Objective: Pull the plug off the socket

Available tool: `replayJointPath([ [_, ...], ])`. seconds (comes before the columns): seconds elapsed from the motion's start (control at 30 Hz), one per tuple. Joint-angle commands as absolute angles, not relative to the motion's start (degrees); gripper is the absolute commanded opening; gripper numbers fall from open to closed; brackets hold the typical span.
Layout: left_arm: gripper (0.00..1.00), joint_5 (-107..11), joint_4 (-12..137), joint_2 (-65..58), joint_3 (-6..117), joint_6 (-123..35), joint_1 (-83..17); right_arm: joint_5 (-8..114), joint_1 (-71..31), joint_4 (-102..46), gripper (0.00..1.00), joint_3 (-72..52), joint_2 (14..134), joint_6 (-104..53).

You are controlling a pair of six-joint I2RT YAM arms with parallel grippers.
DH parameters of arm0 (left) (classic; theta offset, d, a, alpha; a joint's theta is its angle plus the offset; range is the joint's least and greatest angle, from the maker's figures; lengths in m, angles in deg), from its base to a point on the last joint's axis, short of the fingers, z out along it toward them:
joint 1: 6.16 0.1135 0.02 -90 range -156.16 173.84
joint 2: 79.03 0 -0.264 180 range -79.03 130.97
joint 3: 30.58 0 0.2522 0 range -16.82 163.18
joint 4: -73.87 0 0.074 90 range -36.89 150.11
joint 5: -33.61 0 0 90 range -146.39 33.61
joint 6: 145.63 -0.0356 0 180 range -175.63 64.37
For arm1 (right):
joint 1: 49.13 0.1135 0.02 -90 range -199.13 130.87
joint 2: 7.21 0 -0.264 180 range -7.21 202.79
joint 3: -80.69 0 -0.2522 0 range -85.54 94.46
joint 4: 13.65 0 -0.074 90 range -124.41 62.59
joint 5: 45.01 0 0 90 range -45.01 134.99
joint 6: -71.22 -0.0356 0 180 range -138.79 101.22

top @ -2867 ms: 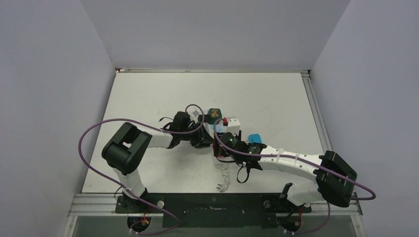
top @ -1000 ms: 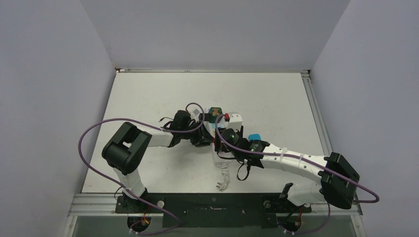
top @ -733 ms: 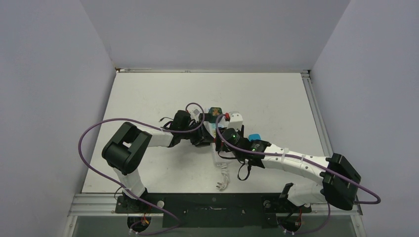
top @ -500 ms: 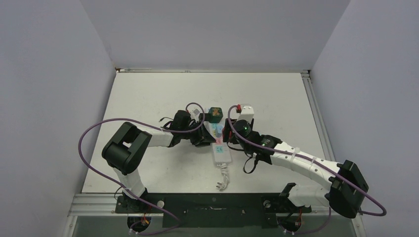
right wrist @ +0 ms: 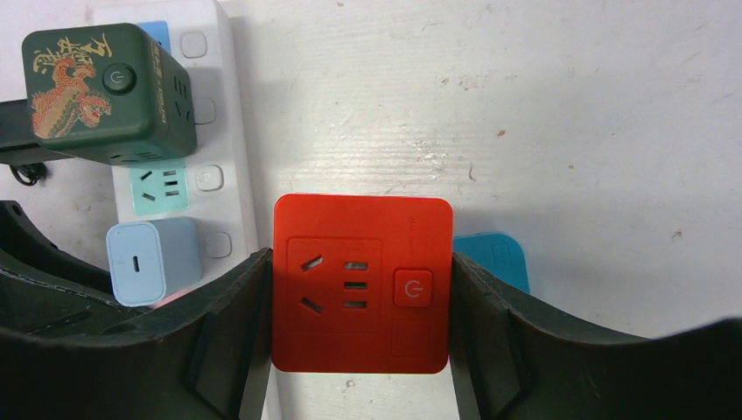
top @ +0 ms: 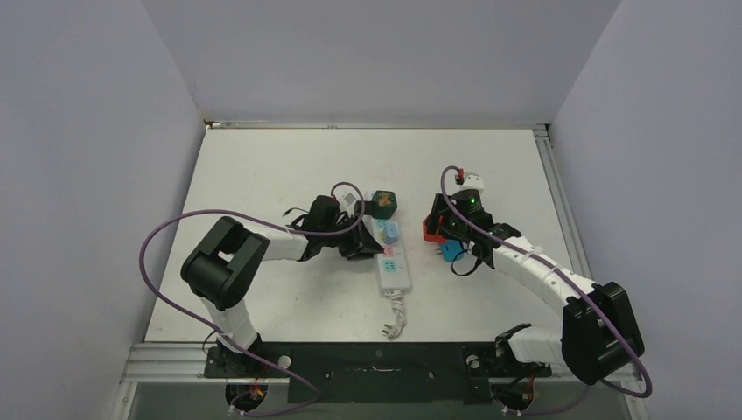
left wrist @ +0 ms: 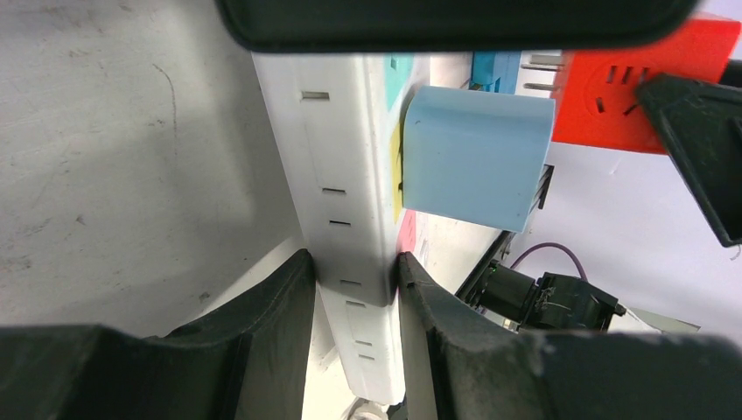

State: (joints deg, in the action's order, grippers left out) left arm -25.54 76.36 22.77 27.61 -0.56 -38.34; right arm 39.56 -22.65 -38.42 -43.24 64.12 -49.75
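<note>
The socket (top: 393,267) is lying at the centre of the top view on the table (top: 262,175), with the left jaws clamping its top and underside. The right jaws are gripping the red plug (right wrist: 360,289) by opposite faces. It is sitting apart from the socket, to its right, and I judge it free. Advised: lowering it squarely onto bare table, avoiding the teal adapter (right wrist: 494,258) just beside it, with the socket clamp holding firm.

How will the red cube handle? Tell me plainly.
The red cube is probably rigid, its flat sides clamped squarely in the right tool. Boxy, so unlikely to roll. Its smooth plastic may slip if gripped loosely.
</note>
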Motion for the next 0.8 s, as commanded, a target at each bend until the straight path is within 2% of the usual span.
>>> replayJointPath([
  [0.0,0.00,-27.44,74.00,21.82,28.71,-3.40,-39.47,48.55,-26.27,-32.17,0.05,-43.00,66.24,-48.39],
  [0.4,0.00,-27.00,74.05,21.82,28.80,-3.27,-39.55,54.39,-31.09,-28.20,0.20,-42.92,74.10,-49.50],
  [0.67,0.00,-27.21,73.99,22.00,28.88,-3.28,-39.47,54.56,-32.00,-28.19,0.47,-43.10,75.15,-49.54],
  [0.77,0.00,-27.05,73.86,22.11,28.89,-3.26,-39.47,54.23,-32.00,-28.34,0.61,-43.09,75.13,-49.54],
])
